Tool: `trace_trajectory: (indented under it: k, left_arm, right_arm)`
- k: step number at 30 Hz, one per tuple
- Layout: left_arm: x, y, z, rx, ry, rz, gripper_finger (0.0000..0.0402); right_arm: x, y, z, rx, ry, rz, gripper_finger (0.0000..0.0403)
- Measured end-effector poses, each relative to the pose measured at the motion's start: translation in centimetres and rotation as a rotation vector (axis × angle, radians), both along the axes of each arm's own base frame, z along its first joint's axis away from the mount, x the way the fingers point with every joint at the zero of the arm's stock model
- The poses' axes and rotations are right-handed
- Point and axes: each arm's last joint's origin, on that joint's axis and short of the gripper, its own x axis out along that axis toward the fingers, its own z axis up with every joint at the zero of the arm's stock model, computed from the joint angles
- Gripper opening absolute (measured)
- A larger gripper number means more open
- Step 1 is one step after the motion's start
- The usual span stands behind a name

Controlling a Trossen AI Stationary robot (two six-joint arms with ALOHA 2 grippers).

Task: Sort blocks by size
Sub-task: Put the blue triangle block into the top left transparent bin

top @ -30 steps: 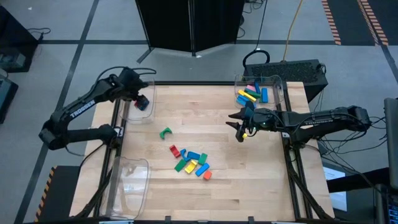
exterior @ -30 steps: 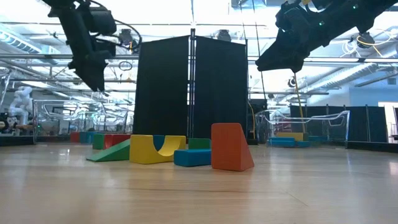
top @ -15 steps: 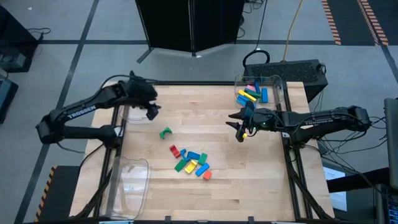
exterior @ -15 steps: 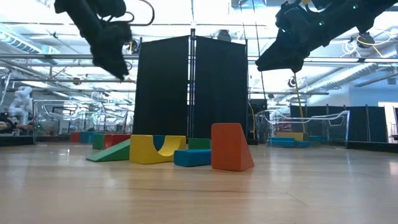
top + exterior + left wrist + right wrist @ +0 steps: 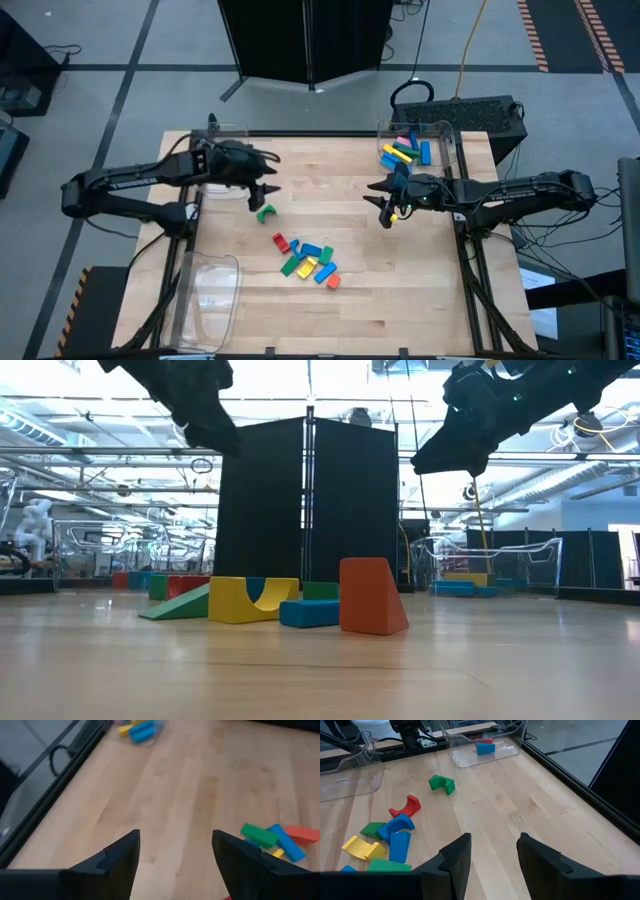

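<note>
1. Reaching in from the left side, the left gripper [image 5: 266, 190] hangs above the counter [image 5: 340, 300] with its two fingers [image 5: 120, 857] apart and nothing between them; it sits just beside a green arch-shaped block [image 5: 265, 212], which lies alone on the wood.
2. Hovering over the right half of the counter, the right gripper [image 5: 384, 210] also has its fingers [image 5: 455, 857] spread and bare; it is well apart from the left one.
3. Lying near the middle of the counter, toward its front, is a loose cluster of blocks [image 5: 308, 262] in red, blue, green, yellow and orange, some touching each other; the green arch is set a little apart from them, toward the left gripper.
4. In the low view the nearest pieces are an orange wedge [image 5: 371, 596], a yellow arch block [image 5: 252, 600], a low blue block [image 5: 308, 613] and a green ramp [image 5: 180, 605]; both arms show only as dark shapes overhead.
5. A clear bin at the back right corner [image 5: 448, 150] holds several longer blocks [image 5: 402, 152] in blue, yellow, green and pink.
6. A clear bin at the back left [image 5: 512, 740] holds a blue block and a red one [image 5: 485, 746], seen in the right wrist view; in the high view the left arm covers much of it.
7. A third clear bin [image 5: 210, 295] stands at the front left corner; it is empty.
</note>
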Motion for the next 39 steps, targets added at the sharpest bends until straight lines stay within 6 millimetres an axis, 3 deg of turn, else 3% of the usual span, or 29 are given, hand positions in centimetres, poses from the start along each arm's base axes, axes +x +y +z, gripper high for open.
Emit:
trace_trajectory:
  k: [14, 23, 33, 39]
  left_arm:
    - [5.7, -4.0, -4.4, 0.019, 0.056, -0.175, 0.0248]
    - [8.4, -7.1, -8.5, 0.078, 0.168, -0.219, 0.0248]
    - [10.0, -10.6, -12.5, 0.095, 0.247, -0.288, 0.0248]
    - [9.8, -11.9, -13.4, 0.124, 0.289, -0.296, 0.0248]
  right_arm:
    - [-0.1, 0.0, -0.2, 0.001, 0.026, 0.000, 0.0153]
    - [-0.1, 0.0, -0.2, 0.001, 0.026, 0.000, 0.0153]
    - [-0.1, 0.0, -0.2, 0.002, 0.026, 0.000, 0.0153]
    - [-0.1, 0.0, -0.2, 0.004, 0.025, -0.001, 0.0153]
